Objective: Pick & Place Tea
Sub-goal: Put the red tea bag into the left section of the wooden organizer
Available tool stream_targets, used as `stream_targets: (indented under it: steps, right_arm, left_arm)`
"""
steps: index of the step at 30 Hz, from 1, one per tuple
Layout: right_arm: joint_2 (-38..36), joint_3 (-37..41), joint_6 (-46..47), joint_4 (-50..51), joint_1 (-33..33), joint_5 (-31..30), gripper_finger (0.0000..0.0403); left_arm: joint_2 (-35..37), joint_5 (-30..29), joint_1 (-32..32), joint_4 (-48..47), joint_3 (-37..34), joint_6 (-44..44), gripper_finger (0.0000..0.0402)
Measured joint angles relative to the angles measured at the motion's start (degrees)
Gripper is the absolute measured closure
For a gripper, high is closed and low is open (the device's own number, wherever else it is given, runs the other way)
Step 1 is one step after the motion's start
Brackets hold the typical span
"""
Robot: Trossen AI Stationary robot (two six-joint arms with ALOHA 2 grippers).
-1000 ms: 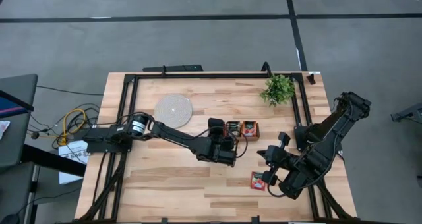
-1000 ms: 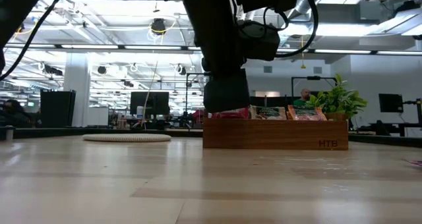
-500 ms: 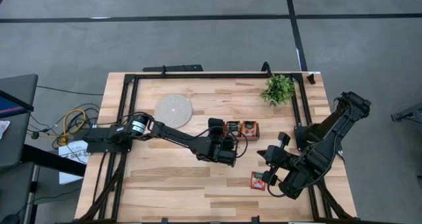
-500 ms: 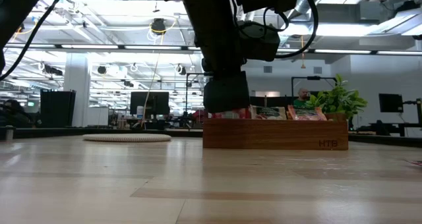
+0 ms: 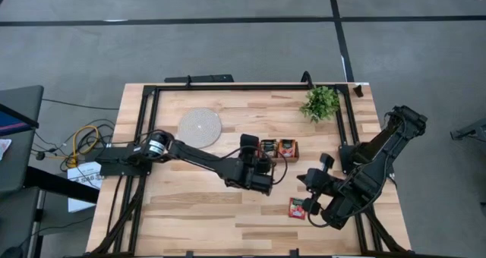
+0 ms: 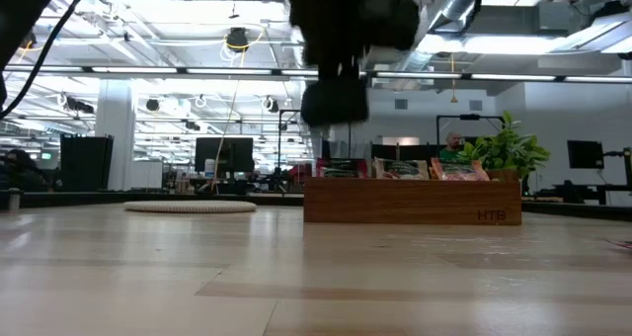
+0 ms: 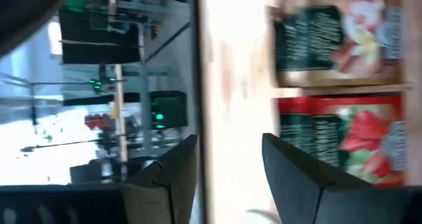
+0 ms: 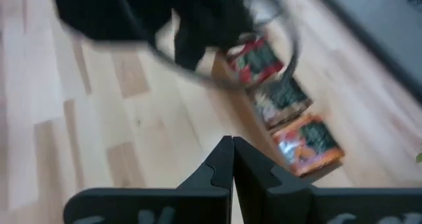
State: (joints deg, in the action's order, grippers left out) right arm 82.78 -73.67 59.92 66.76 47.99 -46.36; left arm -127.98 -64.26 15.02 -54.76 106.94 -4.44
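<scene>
The brown wooden tray [image 5: 278, 149] stands mid-table and holds tea sachets. A red one [image 7: 339, 138] sits in its left compartment, a pale one [image 7: 336, 39] in the middle, an orange one [image 8: 308, 143] at the right. My left gripper [image 7: 227, 178] hangs open above the tray's left end [image 6: 336, 168], clear of the sachets. Another red sachet [image 5: 297, 208] lies flat on the table near the front right. My right gripper [image 8: 231, 151] is shut and empty just to its right.
A round grey-white disc [image 5: 200, 125] lies at the far left of the board. A small green plant [image 5: 320, 102] stands at the far right. A black frame [image 5: 228, 86] runs round the table. Bare wood lies in front of the tray.
My left gripper has opened and risen straight up from the tray's left compartment. It has let go of the red sachet, which stays standing in that compartment. My right arm has kept still.
</scene>
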Motion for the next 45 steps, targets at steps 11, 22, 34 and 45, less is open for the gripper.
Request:
stream_targets:
  steps: [11, 22, 34, 45]
  right_arm:
    - [0.00, 0.00, -0.40, -2.43, 1.36, 20.92, 0.0403]
    - [1.08, -0.04, -1.93, -8.25, 4.50, 25.37, 0.0403]
    - [14.07, 0.02, -8.34, -8.79, -0.18, 31.64, 0.0403]
    - [20.60, 0.02, -13.44, -8.40, -8.19, 39.59, 0.0294]
  left_arm:
    - [0.37, 21.44, 1.67, -35.65, 23.01, 43.47, 0.0241]
    - [2.87, 23.76, 8.83, -35.14, 9.43, 54.78, 0.0241]
    - [20.82, 27.02, 16.53, -30.89, -17.83, 74.50, 0.0255]
    - [39.45, 27.21, 18.52, -21.48, -36.17, 79.13, 0.0286]
